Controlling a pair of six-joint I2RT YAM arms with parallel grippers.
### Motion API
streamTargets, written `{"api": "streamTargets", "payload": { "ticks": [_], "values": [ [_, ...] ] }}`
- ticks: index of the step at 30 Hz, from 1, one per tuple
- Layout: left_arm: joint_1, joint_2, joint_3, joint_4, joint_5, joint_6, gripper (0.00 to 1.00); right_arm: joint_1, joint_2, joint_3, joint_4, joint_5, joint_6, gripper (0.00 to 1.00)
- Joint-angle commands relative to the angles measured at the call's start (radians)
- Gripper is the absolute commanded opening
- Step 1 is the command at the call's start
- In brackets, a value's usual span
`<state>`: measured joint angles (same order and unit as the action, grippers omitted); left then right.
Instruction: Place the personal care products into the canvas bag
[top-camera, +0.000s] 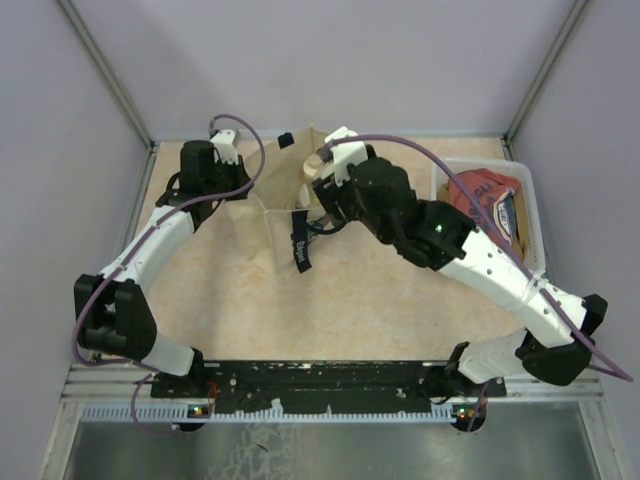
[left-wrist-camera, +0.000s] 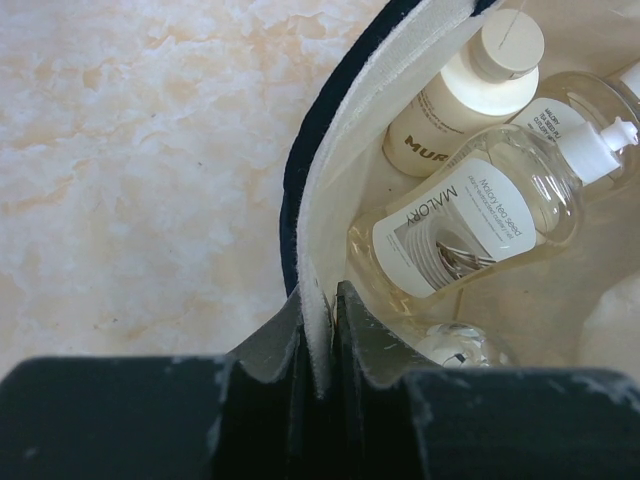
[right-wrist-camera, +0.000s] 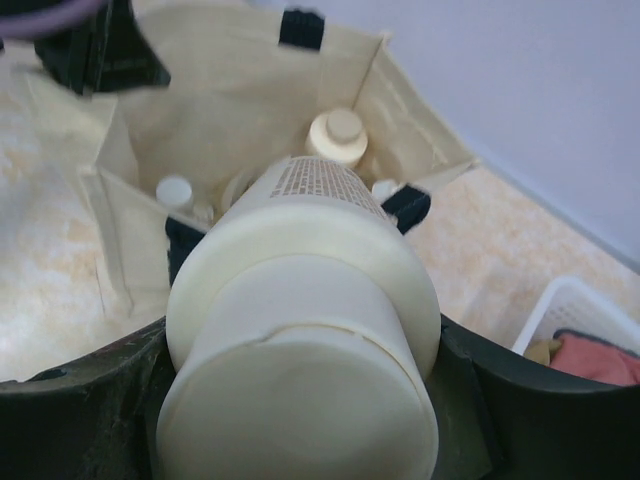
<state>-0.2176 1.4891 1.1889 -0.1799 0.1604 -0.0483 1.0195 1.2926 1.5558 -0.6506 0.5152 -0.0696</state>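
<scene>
My left gripper (left-wrist-camera: 318, 345) pinches the bag (left-wrist-camera: 330, 160) rim at the far edge of the worktop (left-wrist-camera: 150, 150); my right gripper (right-wrist-camera: 300, 400) clasps a cream bottle (right-wrist-camera: 310, 270) above it.

We see our left arm (top-camera: 160, 235) stretched forward, its left gripper (left-wrist-camera: 320, 335) pinched tight on the rim of the bag (left-wrist-camera: 345, 120), while our right arm (top-camera: 490, 265) bends inward, its right gripper (top-camera: 328, 180) tilted down and, as far as the blurred wrist view lets us judge, clamped around a jar (right-wrist-camera: 300, 330).
</scene>
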Motion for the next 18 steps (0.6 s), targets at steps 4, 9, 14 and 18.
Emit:
{"api": "streamTargets", "payload": {
  "ticks": [4,9,14,18],
  "values": [
    [0.007,-0.015,-0.009,0.018,0.026,0.013,0.00,-0.148,0.120,0.213,0.243,-0.232,-0.069,0.01],
    [0.007,-0.035,-0.020,0.030,0.050,0.004,0.00,-0.238,0.224,0.256,0.256,-0.365,-0.034,0.01],
    [0.007,-0.049,-0.021,0.027,0.056,0.002,0.00,-0.264,0.325,0.264,0.230,-0.407,-0.012,0.01],
    [0.007,-0.066,-0.027,0.028,0.067,0.000,0.00,-0.266,0.383,0.262,0.223,-0.443,0.000,0.01]
  ]
}}
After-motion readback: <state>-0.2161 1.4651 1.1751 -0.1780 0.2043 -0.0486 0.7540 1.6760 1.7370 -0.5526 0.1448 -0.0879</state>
